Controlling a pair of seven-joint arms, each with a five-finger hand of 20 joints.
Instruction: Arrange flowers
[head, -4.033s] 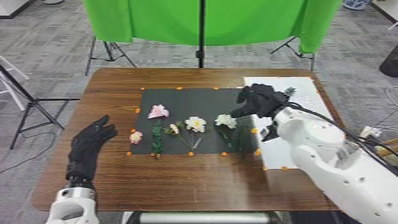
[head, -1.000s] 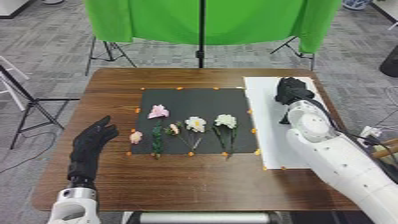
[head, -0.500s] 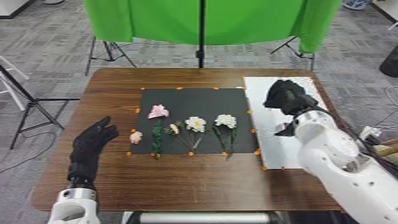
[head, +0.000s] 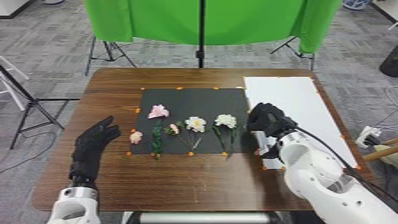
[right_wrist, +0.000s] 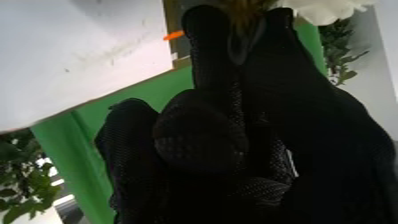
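One brown wooden table (head: 200, 192), with a flat, dark rectangular mat (head: 182, 96) in the middle and a long white sheet (head: 298, 95) beside the mat, on its right. Near the seam between mat and sheet, the black-gloved right hand (head: 269, 120); released, clenched or grasping, impossible to tell. Well apart at the table's left side, the black-gloved left hand (head: 92, 139), relaxed and open.

Likely next for handling: the small succulent at the right hand. Nearby, the full white flower with a green, leafy stem (head: 226, 120), on the right part of the mat, just left of the right hand and far nearer to it than to the left. Long axis running far to near, bloom at the far end, stem toward the robot. Probably best approached sideways, across the stem, with some risk of crushing the bloom. Stem thin and dark green; petals creamy white, ruffled, densely packed, probably soft.
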